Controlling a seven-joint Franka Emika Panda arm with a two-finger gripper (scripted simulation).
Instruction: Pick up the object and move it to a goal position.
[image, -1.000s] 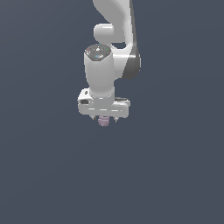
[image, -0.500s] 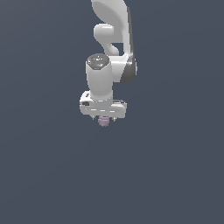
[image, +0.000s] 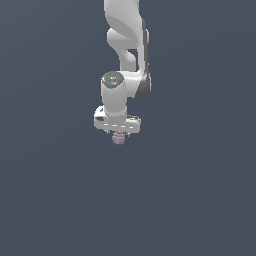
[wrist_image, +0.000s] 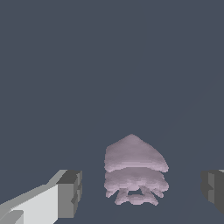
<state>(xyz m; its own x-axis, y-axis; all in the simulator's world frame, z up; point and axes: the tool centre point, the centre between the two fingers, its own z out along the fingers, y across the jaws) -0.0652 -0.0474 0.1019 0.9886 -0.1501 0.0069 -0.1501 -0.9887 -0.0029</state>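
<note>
**Operator:** While the arm hangs there, tell me where I stand with the pick.

**Observer:** You have the gripper (image: 118, 135) pointing straight down, and the object (image: 118, 139) sits directly beneath it, its top tucked up under the white hand. The exterior view shows no gap between them, but the object is too small there for you to read contact.

**Operator:** So do I have it or not?

**Observer:** Going by the wrist view, not yet. The object (wrist_image: 133, 173) lies between the two fingertips, but the jaws stand wide open: one dark pad (wrist_image: 70, 194) is clear of it on one side, and the other pad, at the picture's edge, is well apart on the far side. Neither touches it. You are holding nothing.

**Operator:** What is the thing like up close?

**Observer:** Pale pink-lilac, stubby, with a layered, ridged look and a peaked top. It is much narrower than the opening you have around it.

**Operator:** And what is left?

**Observer:** I'd judge nearly all of it. You have the approach lined up, with the object roughly centred in the gap. You have yet to close, lift, and carry. No goal marker shows in either view, so I cannot tell you where that is.
</note>
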